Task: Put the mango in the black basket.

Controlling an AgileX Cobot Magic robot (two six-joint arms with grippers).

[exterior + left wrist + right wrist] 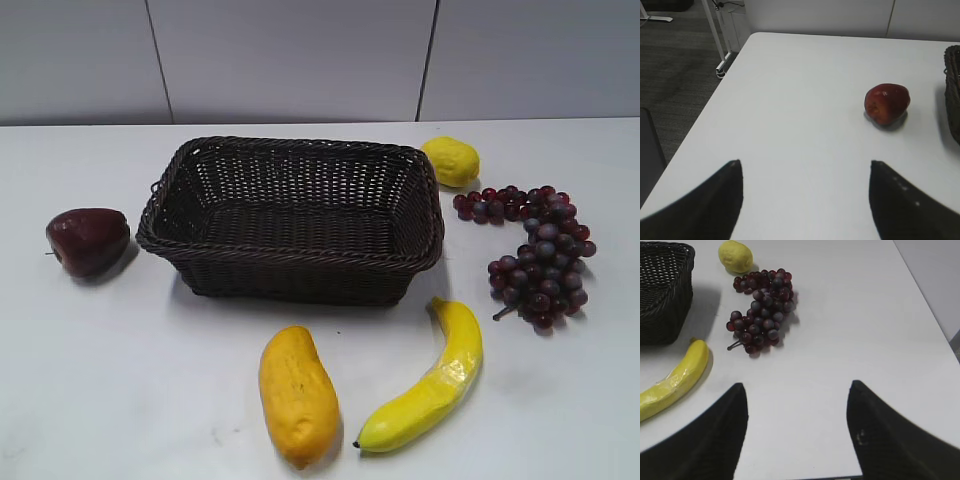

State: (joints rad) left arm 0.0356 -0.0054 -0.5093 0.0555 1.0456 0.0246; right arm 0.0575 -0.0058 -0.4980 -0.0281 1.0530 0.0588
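The orange-yellow mango [298, 394] lies on the white table in front of the black basket [292, 268], near the front edge. The basket is empty; its corner shows in the right wrist view [665, 295] and its edge in the left wrist view [953, 90]. Neither gripper shows in the exterior view. My left gripper [805, 165] is open and empty over the table's left part. My right gripper [796, 387] is open and empty over the right part. The mango is out of both wrist views.
A bright yellow banana [428, 382] [675, 380] lies right of the mango. Dark red grapes [535, 250] [762, 310] and a lemon [451, 160] [735, 256] are right of the basket. A red apple [88, 240] [886, 103] is left of it. The table's left edge [695, 135] drops to floor.
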